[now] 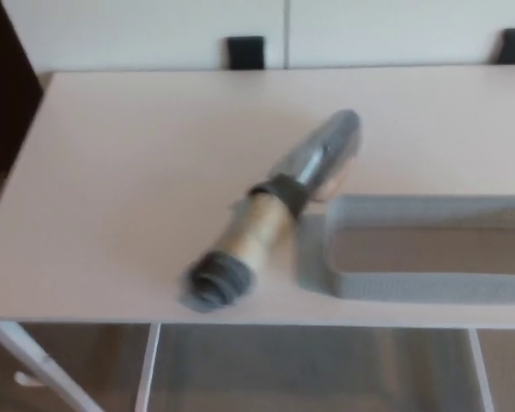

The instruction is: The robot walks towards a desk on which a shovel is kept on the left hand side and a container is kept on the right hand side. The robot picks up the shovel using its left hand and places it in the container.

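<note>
The shovel (pixel 270 213) lies on the white desk (pixel 129 180), slanting from its grey-wrapped handle end near the front edge up to its shiny metal blade at the upper right. Its handle is tan with dark grey bands. Just to its right sits the grey mesh container (pixel 429 249), a low rectangular tray cut off by the picture's right edge. The blade's base lies close to the container's back left corner. The picture is blurred. Neither of my hands shows.
White desk legs (pixel 17 352) stand below the front edge at the left. Two dark squares (pixel 245 51) sit on the white wall behind the desk. A dark area lies off the desk's left side.
</note>
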Robot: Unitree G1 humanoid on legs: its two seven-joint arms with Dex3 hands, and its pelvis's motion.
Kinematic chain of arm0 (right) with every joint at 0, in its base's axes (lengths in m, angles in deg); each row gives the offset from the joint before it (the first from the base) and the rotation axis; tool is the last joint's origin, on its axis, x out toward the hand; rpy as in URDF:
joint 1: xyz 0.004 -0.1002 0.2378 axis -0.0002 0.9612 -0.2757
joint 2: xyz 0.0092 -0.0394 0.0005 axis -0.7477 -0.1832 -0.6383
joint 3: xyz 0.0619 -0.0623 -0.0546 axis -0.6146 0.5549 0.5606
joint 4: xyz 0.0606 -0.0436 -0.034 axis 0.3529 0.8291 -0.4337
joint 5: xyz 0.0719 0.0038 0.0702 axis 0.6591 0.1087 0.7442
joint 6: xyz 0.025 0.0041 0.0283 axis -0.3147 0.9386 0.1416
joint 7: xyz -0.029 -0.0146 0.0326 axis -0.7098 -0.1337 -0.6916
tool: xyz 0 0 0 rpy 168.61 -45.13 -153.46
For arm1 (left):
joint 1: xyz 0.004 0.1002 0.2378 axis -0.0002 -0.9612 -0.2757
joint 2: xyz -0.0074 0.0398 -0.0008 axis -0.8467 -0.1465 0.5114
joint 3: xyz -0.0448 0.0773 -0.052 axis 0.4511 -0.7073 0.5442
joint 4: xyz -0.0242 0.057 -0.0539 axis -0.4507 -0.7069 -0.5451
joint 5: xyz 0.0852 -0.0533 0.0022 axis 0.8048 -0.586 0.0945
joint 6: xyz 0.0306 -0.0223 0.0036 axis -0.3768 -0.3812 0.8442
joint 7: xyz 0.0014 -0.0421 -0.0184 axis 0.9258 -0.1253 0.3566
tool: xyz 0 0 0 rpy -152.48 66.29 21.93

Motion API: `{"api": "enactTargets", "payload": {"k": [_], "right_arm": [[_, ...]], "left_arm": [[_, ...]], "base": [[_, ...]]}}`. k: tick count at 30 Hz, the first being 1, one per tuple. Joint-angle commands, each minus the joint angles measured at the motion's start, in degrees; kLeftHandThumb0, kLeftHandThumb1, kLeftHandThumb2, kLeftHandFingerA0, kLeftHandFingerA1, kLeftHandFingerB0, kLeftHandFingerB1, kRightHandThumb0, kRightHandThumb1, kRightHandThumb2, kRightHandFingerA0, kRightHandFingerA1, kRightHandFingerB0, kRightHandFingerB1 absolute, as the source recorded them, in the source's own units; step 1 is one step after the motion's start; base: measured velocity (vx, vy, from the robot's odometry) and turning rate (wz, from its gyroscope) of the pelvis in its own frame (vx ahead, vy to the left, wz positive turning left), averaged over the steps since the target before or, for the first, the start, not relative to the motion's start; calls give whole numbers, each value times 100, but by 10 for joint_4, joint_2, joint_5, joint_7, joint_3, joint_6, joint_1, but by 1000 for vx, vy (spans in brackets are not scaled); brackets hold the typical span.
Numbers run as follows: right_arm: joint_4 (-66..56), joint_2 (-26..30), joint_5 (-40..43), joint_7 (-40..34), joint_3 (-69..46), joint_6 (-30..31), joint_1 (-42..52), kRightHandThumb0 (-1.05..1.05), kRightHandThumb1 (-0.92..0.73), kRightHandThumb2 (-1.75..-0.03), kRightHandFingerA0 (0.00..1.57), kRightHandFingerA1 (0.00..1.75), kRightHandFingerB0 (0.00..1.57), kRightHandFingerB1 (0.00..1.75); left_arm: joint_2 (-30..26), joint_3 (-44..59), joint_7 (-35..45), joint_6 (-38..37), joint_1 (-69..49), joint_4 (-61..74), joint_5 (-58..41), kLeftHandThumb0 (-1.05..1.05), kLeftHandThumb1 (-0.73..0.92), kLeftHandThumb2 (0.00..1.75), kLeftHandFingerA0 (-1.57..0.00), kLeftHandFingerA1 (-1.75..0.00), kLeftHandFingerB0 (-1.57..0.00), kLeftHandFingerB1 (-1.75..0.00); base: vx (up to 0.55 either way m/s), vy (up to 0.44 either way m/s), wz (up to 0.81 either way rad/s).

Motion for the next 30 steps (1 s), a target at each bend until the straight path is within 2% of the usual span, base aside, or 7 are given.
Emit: {"api": "enactTargets", "payload": {"k": [1,3,8,14,23,30], "right_arm": [[9,11,-4,2,-4,-27,-10,-52,-53,-75,25,46,15,41],[45,16,-16,-3,2,-46,-36,-55,-52,-77,23,46,14,41],[43,19,-6,4,-2,-39,-55,-53,-54,-75,22,45,14,41],[58,17,-7,1,-3,-48,-78,-51,-52,-74,25,47,15,41],[35,7,17,22,-10,-10,-98,-47,-54,-71,18,44,12,39],[47,7,8,19,-7,-29,-101,-47,-55,-70,20,44,15,40]], "left_arm": [[-7,11,2,-9,14,-12,-3,-20,55,59,-27,-36,-24,-31],[-7,14,5,-10,24,-13,-5,-20,55,59,-28,-36,-25,-32],[-6,20,7,-9,45,-14,-5,-22,54,59,-28,-37,-25,-32],[2,33,17,6,52,-7,-19,-21,55,59,-29,-36,-26,-32],[2,56,34,1,67,-15,-37,-20,54,59,-29,-37,-25,-32],[0,56,42,8,50,6,-41,-22,54,59,-28,-37,-25,-32]], "base": [[-63,-528,32],[21,-228,-3],[55,-124,-4],[40,38,-2],[-9,66,3],[17,-56,3]]}}
